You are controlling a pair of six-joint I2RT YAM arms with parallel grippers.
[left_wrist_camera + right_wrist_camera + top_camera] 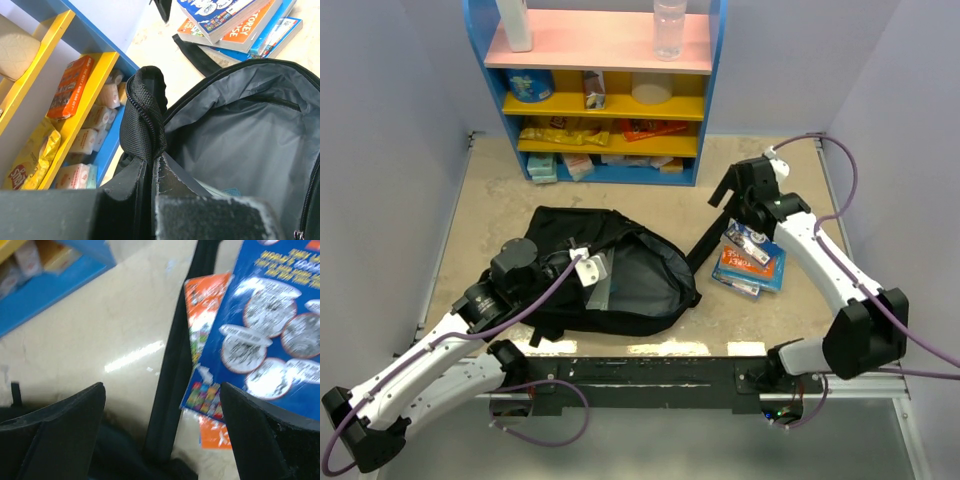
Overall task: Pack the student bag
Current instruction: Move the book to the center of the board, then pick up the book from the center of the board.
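The student bag (558,232) lies open at the middle of the table (485,200). The stack of books (752,262) waits just to its right, against a trailing shoulder strap (705,245). The left gripper (587,267) is clamped on the bag's zipped rim, propping the mouth up. The right gripper (161,390) hovers over strap and books, jaws wide apart. Closing here risks catching the strap, which would drag the bag and collapse its opening.
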